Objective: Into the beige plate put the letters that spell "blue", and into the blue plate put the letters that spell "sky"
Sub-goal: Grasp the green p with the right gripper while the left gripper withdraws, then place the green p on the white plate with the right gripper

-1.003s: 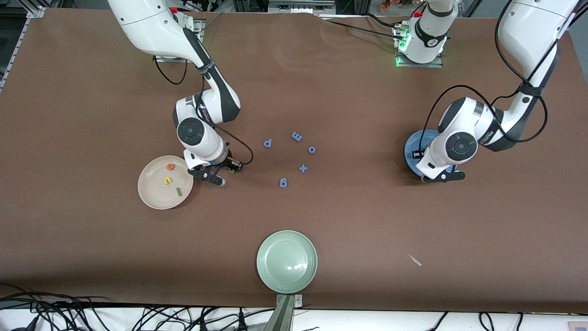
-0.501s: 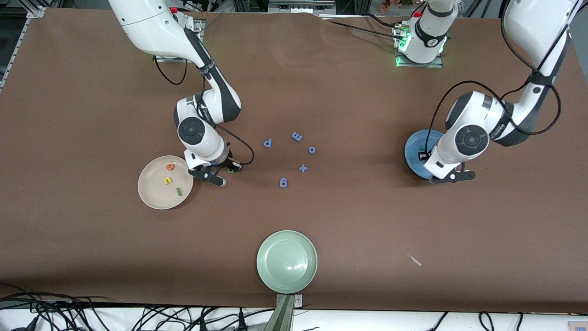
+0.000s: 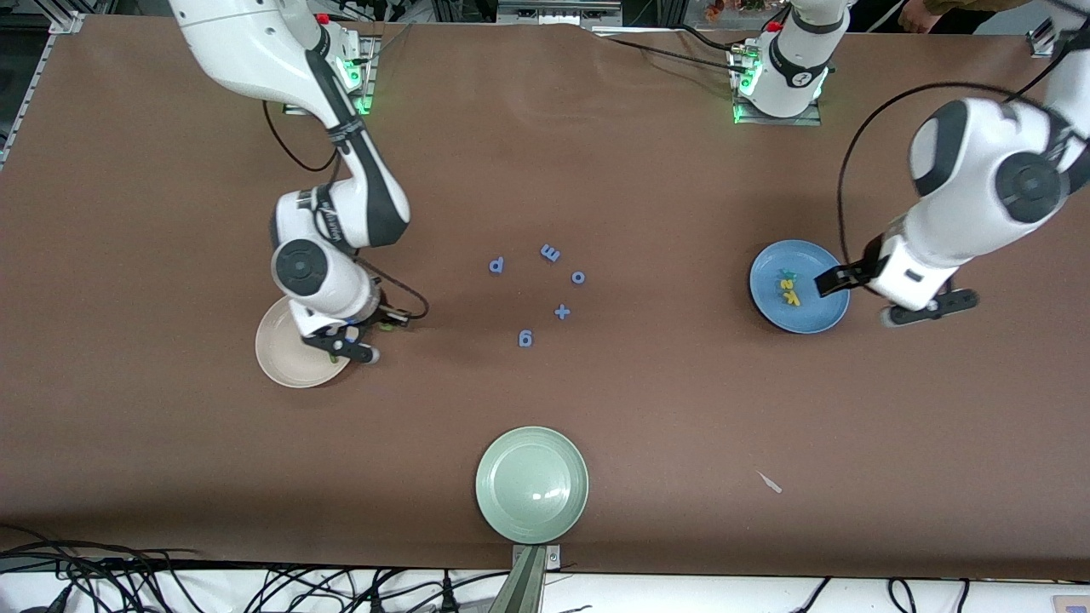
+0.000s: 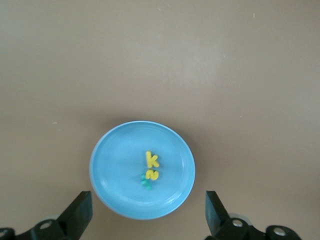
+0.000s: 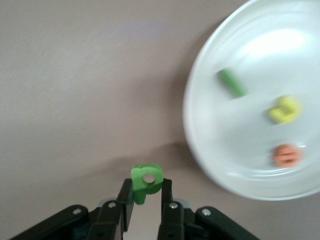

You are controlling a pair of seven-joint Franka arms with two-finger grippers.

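A mid-blue plate [image 4: 142,170] is showing a yellow k [image 4: 152,159], a smaller yellow letter [image 4: 152,174] and a teal one [image 4: 145,183]. The cream-beige plate [image 5: 250,100] is carrying a green bar [image 5: 231,83], yellow u [image 5: 285,110] and orange e [image 5: 287,155]. A green b [image 5: 146,181] is sitting between black fingers [image 5: 125,200].

matt brown table [image 3: 647,409]; glossy green plate [image 3: 502,511]; glossy beige plate [image 5: 210,150].

Three plates [image 3: 532,485], twelve letters [image 3: 525,339]

Green b [image 5: 146,181] pinched, beside beige plate [image 5: 210,150].
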